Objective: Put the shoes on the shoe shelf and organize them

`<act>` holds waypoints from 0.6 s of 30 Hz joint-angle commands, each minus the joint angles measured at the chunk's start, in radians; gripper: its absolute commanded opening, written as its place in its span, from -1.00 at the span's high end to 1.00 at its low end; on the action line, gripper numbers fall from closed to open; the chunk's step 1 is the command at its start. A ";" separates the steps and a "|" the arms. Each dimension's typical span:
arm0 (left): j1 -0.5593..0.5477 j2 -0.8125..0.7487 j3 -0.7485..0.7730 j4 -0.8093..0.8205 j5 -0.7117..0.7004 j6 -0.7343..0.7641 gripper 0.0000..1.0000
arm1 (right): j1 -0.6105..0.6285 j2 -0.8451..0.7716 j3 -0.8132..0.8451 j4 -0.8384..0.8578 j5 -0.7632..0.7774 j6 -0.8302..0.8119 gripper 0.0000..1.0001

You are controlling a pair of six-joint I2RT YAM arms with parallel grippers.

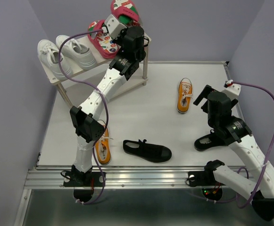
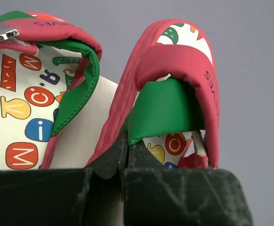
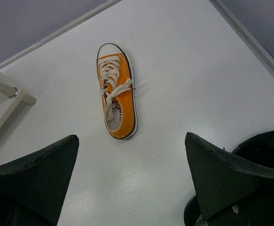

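Two white sneakers on shelf; left end effector clamps flip-flop, right end effector apart.

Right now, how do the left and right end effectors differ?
Left end effector is shut, up at the shelf beside the flip-flops; right end effector is open, over the table. Left looks at flip-flop straps; right looks at an orange sneaker. Both are black.
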 commanded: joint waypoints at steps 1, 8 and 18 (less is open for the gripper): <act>0.006 -0.061 -0.013 0.093 -0.098 -0.111 1.00 | -0.001 -0.018 0.015 -0.001 -0.002 0.008 -1.00; 0.010 -0.045 -0.001 0.093 -0.104 -0.095 1.00 | -0.001 -0.022 0.015 -0.007 -0.013 0.006 -1.00; 0.024 -0.037 0.034 0.147 -0.034 0.009 0.03 | -0.001 -0.018 0.026 -0.007 -0.022 0.000 -1.00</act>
